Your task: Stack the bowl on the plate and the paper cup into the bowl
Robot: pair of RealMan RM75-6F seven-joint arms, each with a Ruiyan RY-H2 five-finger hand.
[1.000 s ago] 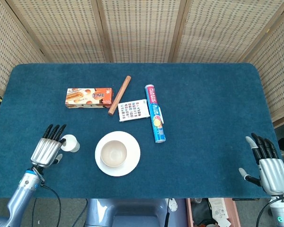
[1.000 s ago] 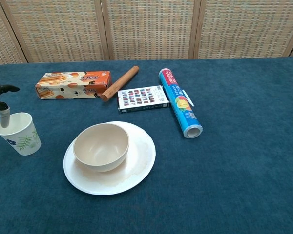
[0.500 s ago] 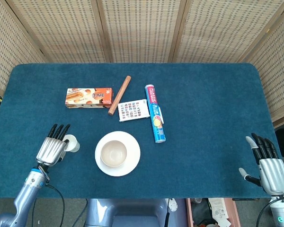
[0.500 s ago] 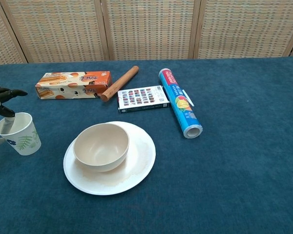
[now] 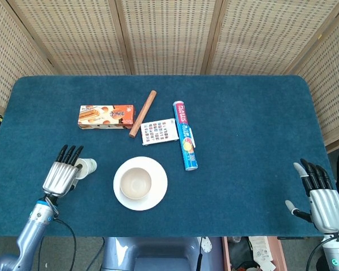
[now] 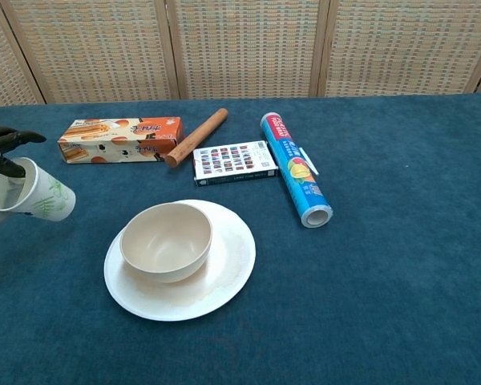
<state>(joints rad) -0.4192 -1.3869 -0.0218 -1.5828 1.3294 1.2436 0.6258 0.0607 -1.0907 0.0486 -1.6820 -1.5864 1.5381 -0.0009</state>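
Right hand [image 5: 321,192]: we saw it idle at the near worktop [image 5: 248,135] edge, fingers spread, holding nothing.
Bowl [image 6: 166,240]: already on the plate [image 6: 224,273].
Cup [image 6: 30,191]: our left hand [image 5: 61,174] pinched its rim; since a second earlier it had tipped and lifted off the cloth, ready to carry to the bowl.

The left hand [image 5: 62,174] reached in from the near left corner on its silver forearm, dark fingers [image 6: 6,138] stretched forward, and it held a paper cup [image 6: 29,191] tipped on its side. The right hand [image 5: 321,196] lay at the near right edge, fingers apart and extended, holding nothing.
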